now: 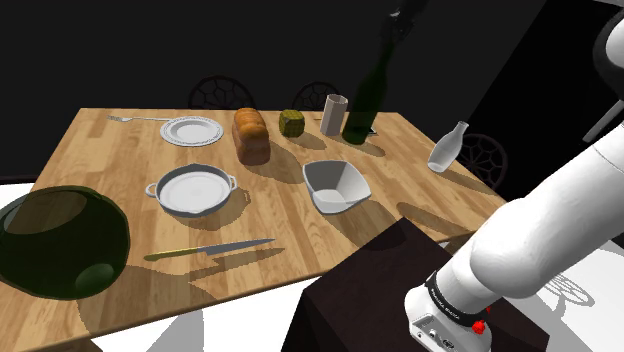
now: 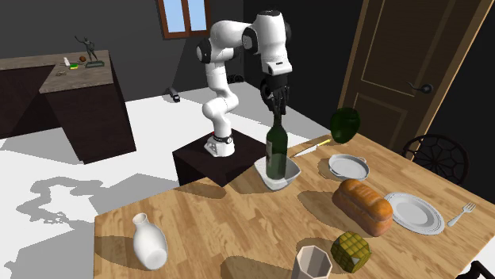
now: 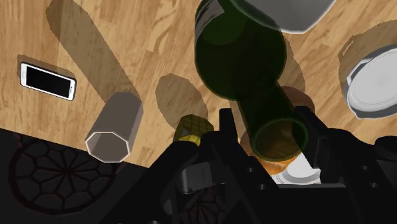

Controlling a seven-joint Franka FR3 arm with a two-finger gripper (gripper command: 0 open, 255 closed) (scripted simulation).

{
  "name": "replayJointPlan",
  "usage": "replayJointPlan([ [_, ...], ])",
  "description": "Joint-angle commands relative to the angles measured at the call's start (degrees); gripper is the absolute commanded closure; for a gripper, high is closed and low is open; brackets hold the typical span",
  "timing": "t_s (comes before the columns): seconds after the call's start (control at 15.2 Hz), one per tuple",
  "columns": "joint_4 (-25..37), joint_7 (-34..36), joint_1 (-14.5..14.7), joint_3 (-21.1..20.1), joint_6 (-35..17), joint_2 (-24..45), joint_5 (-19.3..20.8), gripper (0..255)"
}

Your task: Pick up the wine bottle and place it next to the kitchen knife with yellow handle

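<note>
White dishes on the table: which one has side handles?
The round, deep dish in the shoulder view's middle; the flat plate and the square bowl have none.

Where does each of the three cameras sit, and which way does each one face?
Shoulder view: beside and slightly behind the stand, looking down across the table; the white base and upper arm show at lower right.
Second exterior view: across the table, facing the arm and its stand; the whole robot shows.
Wrist view: on the hand, looking down along the wine bottle to the tabletop; the black fingers flank its neck.
Shared: all three show the wine bottle and the pale cup.
</note>
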State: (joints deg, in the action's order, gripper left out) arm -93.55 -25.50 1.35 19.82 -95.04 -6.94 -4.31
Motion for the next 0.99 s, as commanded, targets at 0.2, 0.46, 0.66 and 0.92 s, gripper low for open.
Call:
replayJointPlan([
  [0.2, -3.44, 6.46, 1.99, -4.08, 2.79, -7.03, 2.38, 255],
  [0.46, -4.62, 11.42, 3.24, -7.62, 5.65, -11.41, 3.21, 255],
  [0.66, -4.73, 15.1, 4.14, -10.33, 8.02, -14.05, 3.38, 255],
  [0.92, -3.85, 20.01, 5.3, -14.03, 11.38, -16.7, 3.11, 255],
])
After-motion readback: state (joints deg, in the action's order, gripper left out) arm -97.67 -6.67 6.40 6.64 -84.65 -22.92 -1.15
